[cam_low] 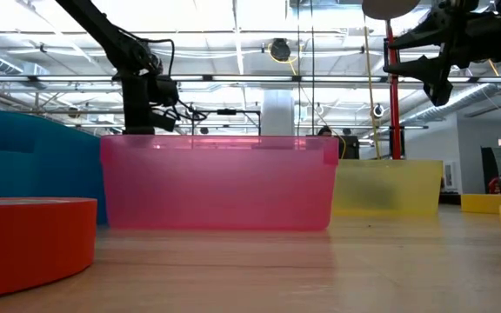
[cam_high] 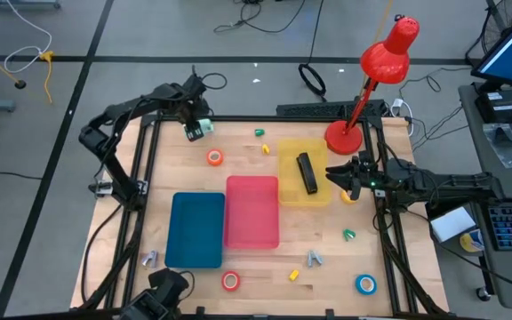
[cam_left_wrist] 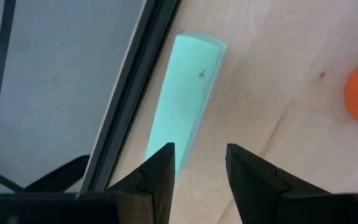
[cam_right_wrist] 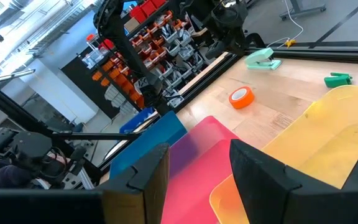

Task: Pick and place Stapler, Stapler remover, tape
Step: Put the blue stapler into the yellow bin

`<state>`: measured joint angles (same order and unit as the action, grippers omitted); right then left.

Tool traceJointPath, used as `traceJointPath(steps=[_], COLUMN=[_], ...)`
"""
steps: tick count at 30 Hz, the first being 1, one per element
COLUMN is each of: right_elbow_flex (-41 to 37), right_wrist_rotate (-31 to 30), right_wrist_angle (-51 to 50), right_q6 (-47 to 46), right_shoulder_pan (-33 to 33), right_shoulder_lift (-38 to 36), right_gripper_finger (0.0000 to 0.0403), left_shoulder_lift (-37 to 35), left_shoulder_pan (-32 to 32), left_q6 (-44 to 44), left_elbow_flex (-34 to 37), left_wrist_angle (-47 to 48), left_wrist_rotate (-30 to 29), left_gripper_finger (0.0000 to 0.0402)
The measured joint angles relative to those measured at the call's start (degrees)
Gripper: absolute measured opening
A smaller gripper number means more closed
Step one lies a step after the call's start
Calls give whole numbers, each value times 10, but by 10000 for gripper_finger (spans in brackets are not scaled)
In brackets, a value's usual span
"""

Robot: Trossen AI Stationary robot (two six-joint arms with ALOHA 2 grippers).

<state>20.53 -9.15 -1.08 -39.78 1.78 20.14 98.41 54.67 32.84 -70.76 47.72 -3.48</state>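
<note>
Left end effector [cam_high: 196,127] empty, fingers narrowly parted, above mint-green plastic stapler [cam_left_wrist: 188,99] at tabletop [cam_high: 265,271] edge, right end effector [cam_high: 347,181] parted, empty, beside translucent yellow plastic bin [cam_high: 288,191], black stapler [cam_high: 307,172] inside seen from above only.

Black stapler [cam_high: 307,172] in yellow bin; four tape rolls [cam_high: 214,157] scattered.

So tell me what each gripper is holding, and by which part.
Nothing is held. The left gripper hangs open above the mint stapler; the right gripper is open and empty by the yellow bin.

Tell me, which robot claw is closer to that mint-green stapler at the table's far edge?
The left. The left gripper hangs open right over the mint-green stapler, at the far-left corner. The right gripper hovers open across the table by the yellow bin.
</note>
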Motion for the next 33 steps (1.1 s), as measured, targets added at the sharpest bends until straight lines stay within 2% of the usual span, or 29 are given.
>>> traceJointPath(steps=[8, 20, 33], right_elbow_flex=[0, 0, 0], right_wrist_rotate=[0, 0, 0], right_wrist_angle=[0, 0, 0], right_q6=[0, 0, 0], right_shoulder_pan=[0, 0, 0], right_shoulder_lift=[0, 0, 0], right_gripper_finger=[160, 161, 160], left_shoulder_lift=[0, 0, -1], left_shoulder_pan=[6, 27, 27], left_q6=[25, 29, 43], left_elbow_flex=[0, 2, 70], left_wrist_angle=[0, -1, -89], left_wrist_rotate=[-12, -11, -15], left_gripper_finger=[154, 235, 241])
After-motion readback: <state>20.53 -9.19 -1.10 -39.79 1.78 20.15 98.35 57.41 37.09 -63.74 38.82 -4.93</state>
